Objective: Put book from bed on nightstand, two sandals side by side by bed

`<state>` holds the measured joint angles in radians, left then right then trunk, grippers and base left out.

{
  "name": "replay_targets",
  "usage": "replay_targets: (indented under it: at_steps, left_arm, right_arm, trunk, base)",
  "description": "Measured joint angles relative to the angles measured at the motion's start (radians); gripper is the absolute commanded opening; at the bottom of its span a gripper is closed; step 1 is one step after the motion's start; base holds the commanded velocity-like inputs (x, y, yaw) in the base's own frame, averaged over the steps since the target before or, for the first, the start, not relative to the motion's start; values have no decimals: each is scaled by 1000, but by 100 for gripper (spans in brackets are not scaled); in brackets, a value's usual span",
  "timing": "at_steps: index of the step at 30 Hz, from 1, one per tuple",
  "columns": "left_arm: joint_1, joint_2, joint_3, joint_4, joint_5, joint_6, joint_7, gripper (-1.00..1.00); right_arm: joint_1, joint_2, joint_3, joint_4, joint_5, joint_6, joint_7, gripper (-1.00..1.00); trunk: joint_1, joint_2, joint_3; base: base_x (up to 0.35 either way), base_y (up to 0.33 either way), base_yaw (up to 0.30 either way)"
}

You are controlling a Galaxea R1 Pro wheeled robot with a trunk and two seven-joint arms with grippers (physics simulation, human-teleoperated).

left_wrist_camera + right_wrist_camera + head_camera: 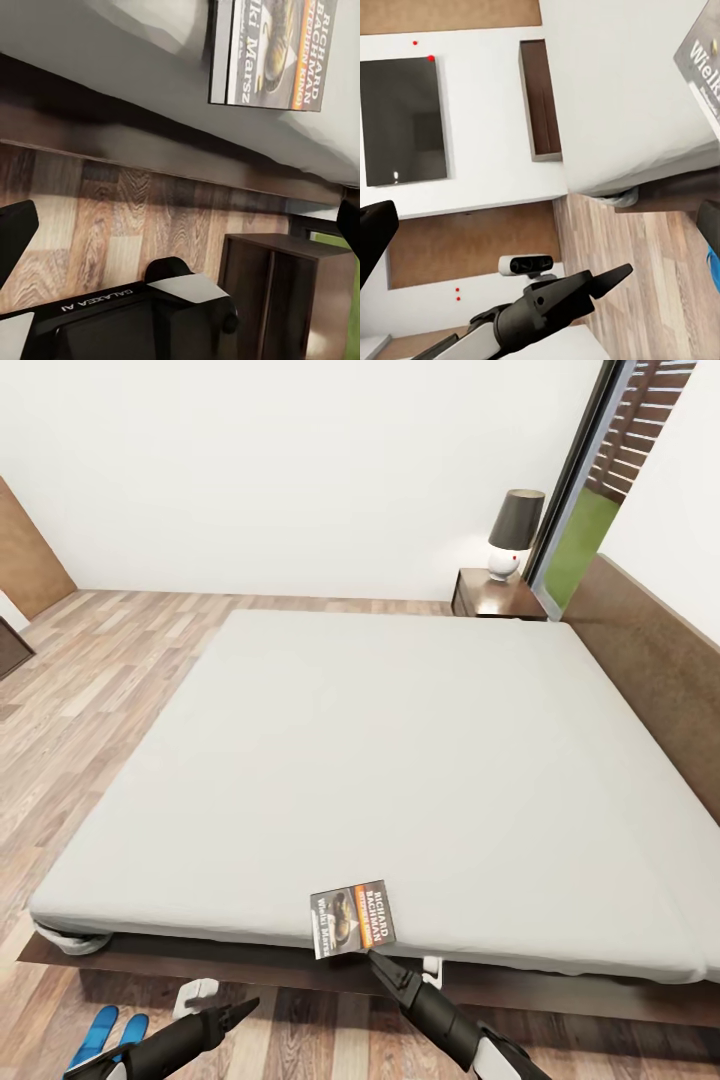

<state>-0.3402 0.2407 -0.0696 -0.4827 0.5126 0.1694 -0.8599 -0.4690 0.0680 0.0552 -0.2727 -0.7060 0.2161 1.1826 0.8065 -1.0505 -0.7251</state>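
From the head view we see the bed point(400, 760) taking up most of the room, with the book point(352, 918) lying at its near edge, overhanging the mattress lip slightly. The right gripper point(383, 963) sits just below the book, its tips close to the cover; its fingers are wide open. The left gripper point(240, 1012) hangs over the floor before the bed, fingers spread open. Two sandals point(113, 1032) lie side by side on the floor near the bed's near left corner. A nightstand point(497, 598) with a lamp point(514, 532) stands at the far corner by the headboard. In the left wrist view the book point(271, 52) rests on the mattress edge above the dark base. In the right wrist view a corner of the book point(702, 64) shows on the mattress, and the left gripper point(611, 277) crosses the frame.
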Motion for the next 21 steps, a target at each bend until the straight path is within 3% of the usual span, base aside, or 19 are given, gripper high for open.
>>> replay_targets:
  at_steps: [21]
  left_arm:
    - [0,-3,1,25,0,-1,0,100]
  right_arm:
    - [0,0,0,1,0,0,0,100]
  trunk:
    - [0,0,0]
  base:
    - [0,11,0]
